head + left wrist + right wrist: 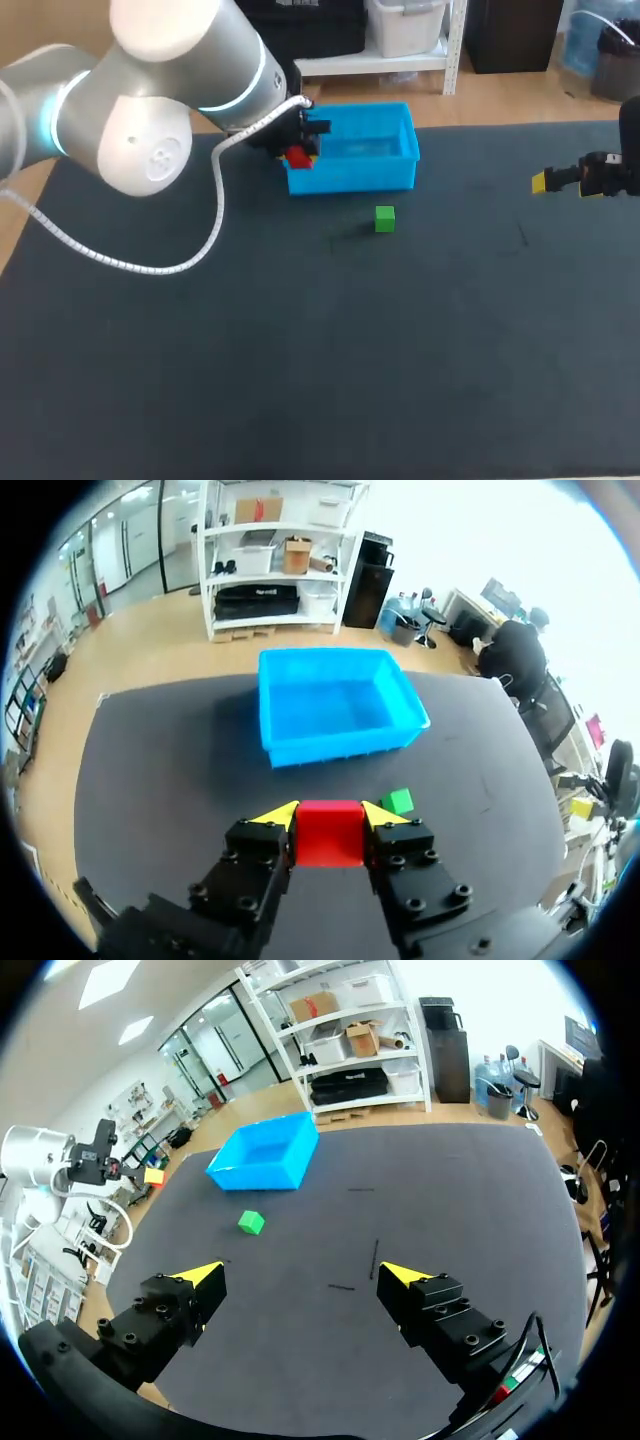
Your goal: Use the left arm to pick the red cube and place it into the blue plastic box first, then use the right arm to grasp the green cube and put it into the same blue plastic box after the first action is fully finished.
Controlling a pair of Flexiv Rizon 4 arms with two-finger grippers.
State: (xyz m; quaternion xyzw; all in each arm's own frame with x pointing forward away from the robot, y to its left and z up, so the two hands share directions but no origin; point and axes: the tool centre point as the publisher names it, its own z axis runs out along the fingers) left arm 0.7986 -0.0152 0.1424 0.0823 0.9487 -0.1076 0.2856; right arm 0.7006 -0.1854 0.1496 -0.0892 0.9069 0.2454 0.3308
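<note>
Dark table (300, 380): blue box (350, 178) lies lengthwise side-to-side.

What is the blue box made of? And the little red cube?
The blue box looks like smooth hard plastic: thin walls, a lipped rim, a faint shine inside. The red cube has flat matte faces and crisp edges; it may be painted wood, plastic or foam, I cannot tell which.

The red cube (297, 157) in left gripper.
</note>
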